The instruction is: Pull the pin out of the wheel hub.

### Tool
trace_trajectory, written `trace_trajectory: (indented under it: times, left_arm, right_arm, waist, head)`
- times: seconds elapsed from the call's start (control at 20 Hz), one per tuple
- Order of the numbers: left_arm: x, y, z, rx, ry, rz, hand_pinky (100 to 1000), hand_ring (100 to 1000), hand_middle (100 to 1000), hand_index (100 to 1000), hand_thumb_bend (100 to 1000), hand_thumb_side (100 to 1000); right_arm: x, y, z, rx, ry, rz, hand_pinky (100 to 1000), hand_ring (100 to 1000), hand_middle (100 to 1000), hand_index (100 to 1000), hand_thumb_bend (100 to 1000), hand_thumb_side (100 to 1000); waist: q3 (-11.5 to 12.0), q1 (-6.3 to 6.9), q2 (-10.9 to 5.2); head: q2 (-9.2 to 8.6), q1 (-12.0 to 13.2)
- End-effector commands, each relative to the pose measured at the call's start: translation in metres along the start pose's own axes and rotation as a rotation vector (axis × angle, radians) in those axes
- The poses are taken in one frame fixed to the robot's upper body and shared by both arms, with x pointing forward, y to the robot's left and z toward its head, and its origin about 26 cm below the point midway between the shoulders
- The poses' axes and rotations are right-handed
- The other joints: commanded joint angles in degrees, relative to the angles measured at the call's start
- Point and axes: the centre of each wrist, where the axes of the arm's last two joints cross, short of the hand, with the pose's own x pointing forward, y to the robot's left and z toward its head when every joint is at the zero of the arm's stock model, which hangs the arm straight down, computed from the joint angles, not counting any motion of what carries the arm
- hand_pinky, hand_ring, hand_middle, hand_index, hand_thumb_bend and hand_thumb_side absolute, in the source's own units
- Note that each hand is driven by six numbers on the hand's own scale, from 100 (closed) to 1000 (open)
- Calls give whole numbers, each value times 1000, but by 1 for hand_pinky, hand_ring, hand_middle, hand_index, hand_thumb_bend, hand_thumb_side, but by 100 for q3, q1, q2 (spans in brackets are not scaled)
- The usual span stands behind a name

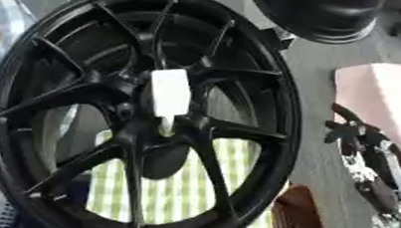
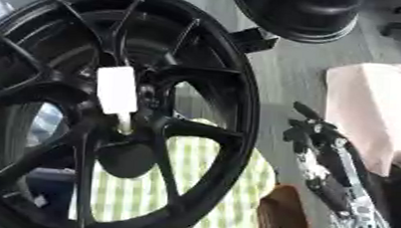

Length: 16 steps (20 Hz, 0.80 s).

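The white pin (image 1: 169,95) sits in the centre of the wheel (image 1: 276,140). Right hand (image 2: 312,130), beside the wheel, holds nothing, fingers relaxed; it should grasp the pin squarely, then pull straight outward.

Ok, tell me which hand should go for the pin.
Right. The right hand hangs beside the wheel hub, with the white pin still seated at its centre. No left hand shows in either view.

**No readable text**

No words, numbers, brands or signs can be read anywhere. The white pin (image 1: 169,95) at the middle of the black wheel hub (image 1: 143,112) is blank, and the hub shows no legible marking.
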Motion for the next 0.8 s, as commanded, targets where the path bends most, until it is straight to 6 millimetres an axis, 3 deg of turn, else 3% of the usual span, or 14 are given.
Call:
trace_trajectory:
  times: [0.05, 0.25, 0.35, 0.45, 0.55, 0.65, 0.7, 0.75, 0.8]
  left_arm:
    - [-32, 29, 19, 158, 125, 10, 623, 246, 100, 260, 164, 113]
    - [-77, 16, 33, 231, 276, 53, 632, 265, 107, 277, 128, 113]
    - [-90, 0, 39, 243, 308, 61, 645, 294, 149, 315, 102, 112]
    - [-93, -21, 43, 228, 313, 81, 665, 329, 187, 351, 148, 106]
    - [-87, -43, 47, 196, 272, 76, 695, 391, 281, 447, 216, 100]
    - [-81, -59, 52, 180, 245, 65, 768, 527, 468, 620, 276, 100]
    - [-79, -67, 54, 177, 241, 65, 811, 610, 594, 719, 301, 201]
    - [-78, -72, 55, 178, 239, 67, 847, 685, 702, 796, 426, 599]
    - [-79, -77, 57, 187, 241, 69, 858, 702, 724, 819, 478, 708]
  right_arm:
    - [4, -5, -1, -14, -20, 26, 855, 967, 488, 592, 100, 602]
    - [3, -5, 0, -35, -24, 30, 856, 966, 488, 593, 100, 599]
    - [3, -5, 0, -46, -27, 29, 856, 966, 489, 593, 100, 596]
    - [3, -5, 0, -59, -31, 26, 856, 965, 489, 593, 100, 593]
    - [3, -5, 0, -65, -37, 23, 856, 965, 489, 593, 100, 590]
    - [3, -5, 0, -70, -38, 18, 855, 964, 489, 594, 100, 586]
    - [3, -6, 1, -71, -40, 17, 855, 964, 490, 594, 100, 585]
    - [3, -6, 1, -71, -42, 15, 855, 963, 490, 594, 100, 583]
    - [3, -6, 1, -72, -42, 14, 855, 963, 490, 594, 100, 581]
  waist:
    - [32, 6, -150]
    - [100, -56, -145]
    - [121, -86, -144]
    - [123, -113, -145]
    - [121, -142, -151]
    - [113, -175, -165]
    - [110, -185, -174]
    - [105, -191, -185]
    - [99, -196, -201]
  head:
    - [67, -140]
    - [98, -274]
    - [105, -314]
    - [119, -350]
    - [137, -360]
    - [143, -390]
    - [141, -397]
    - [140, -404]
    - [143, -421]
